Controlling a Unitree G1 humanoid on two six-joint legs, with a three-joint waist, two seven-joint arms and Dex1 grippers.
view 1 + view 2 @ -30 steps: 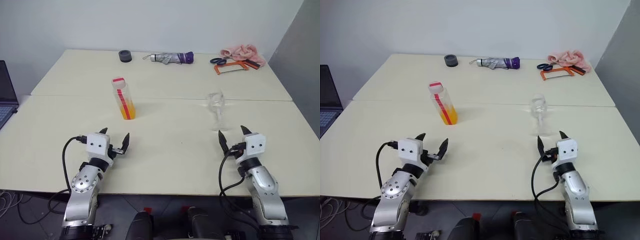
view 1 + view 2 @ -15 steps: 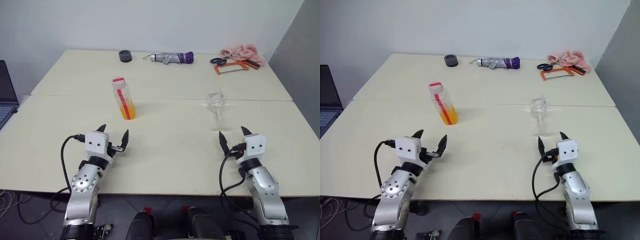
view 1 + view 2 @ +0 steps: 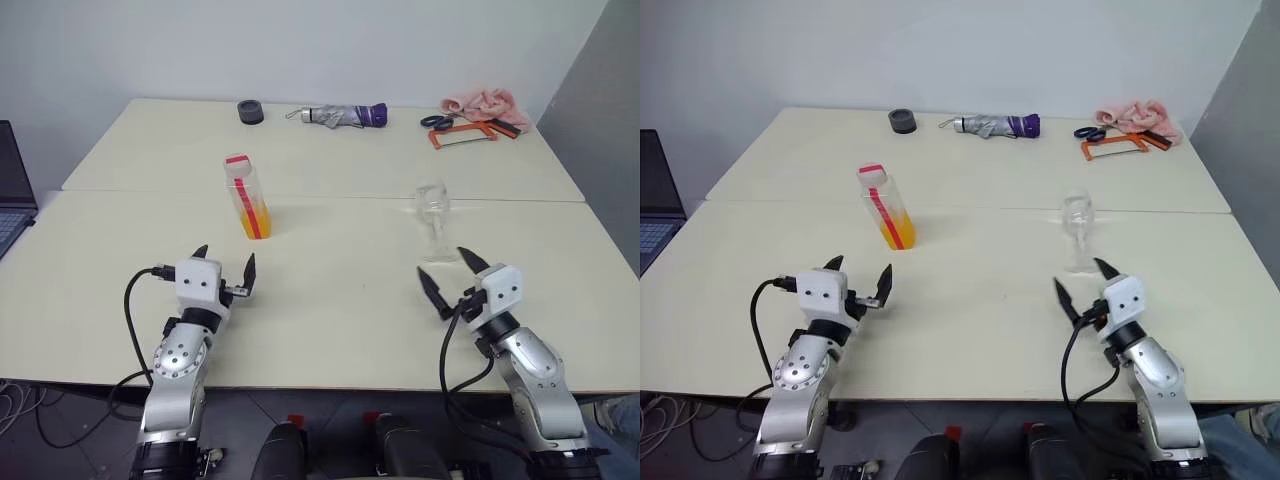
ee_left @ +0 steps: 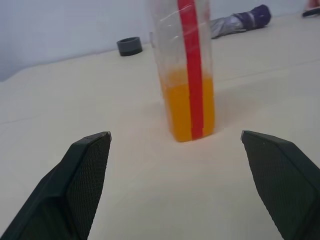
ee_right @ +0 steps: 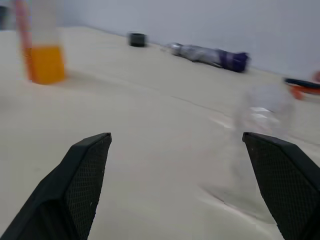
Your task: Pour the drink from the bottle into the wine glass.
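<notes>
Both claws hover released over the near table (image 3: 330, 330): my left claw (image 3: 225, 270) faces the bottle (image 3: 246, 196) beyond, and my right claw (image 3: 445, 275) has just swung leftward, beside the wine glass (image 3: 432, 215). Nothing grasped yet.

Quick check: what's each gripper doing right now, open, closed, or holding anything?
Left gripper: open, holding nothing.
Right gripper: open, holding nothing.

Bottle (image 3: 246, 196) upright, drink (image 3: 255, 218) low; wine glass (image 3: 433, 212) upright, well apart.
</notes>
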